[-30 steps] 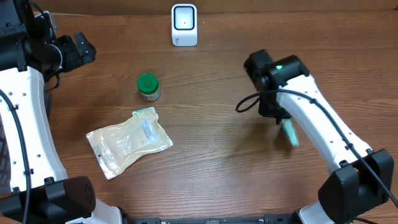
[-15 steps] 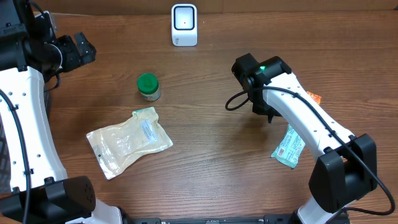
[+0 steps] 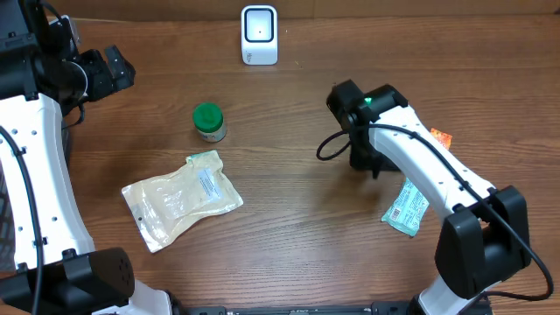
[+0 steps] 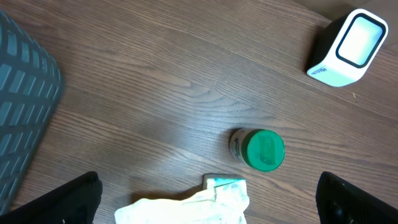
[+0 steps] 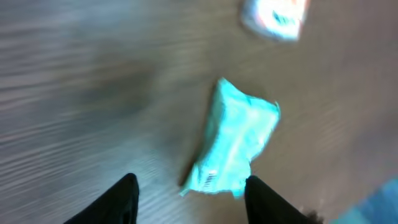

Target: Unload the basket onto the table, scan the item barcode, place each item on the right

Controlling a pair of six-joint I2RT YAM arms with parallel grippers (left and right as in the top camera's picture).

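Note:
A teal packet (image 3: 405,207) lies flat on the table at the right, and its barcode end shows in the right wrist view, where the packet (image 5: 236,146) rests just beyond the fingertips. My right gripper (image 3: 367,163) (image 5: 193,202) hangs open to the packet's upper left, with nothing between its fingers. The white barcode scanner (image 3: 260,35) (image 4: 348,46) stands at the back centre. My left gripper (image 3: 114,70) (image 4: 208,205) is wide open and empty at the far left.
A green-lidded jar (image 3: 208,122) (image 4: 264,149) stands left of centre, with a white pouch (image 3: 181,199) (image 4: 193,205) in front of it. A small orange packet (image 3: 440,137) (image 5: 273,15) lies right of the right arm. A grey slatted basket stands at the left.
My right gripper let go of the teal packet, which now lies on the table, then opened and drew back to the left. The left arm has not moved.

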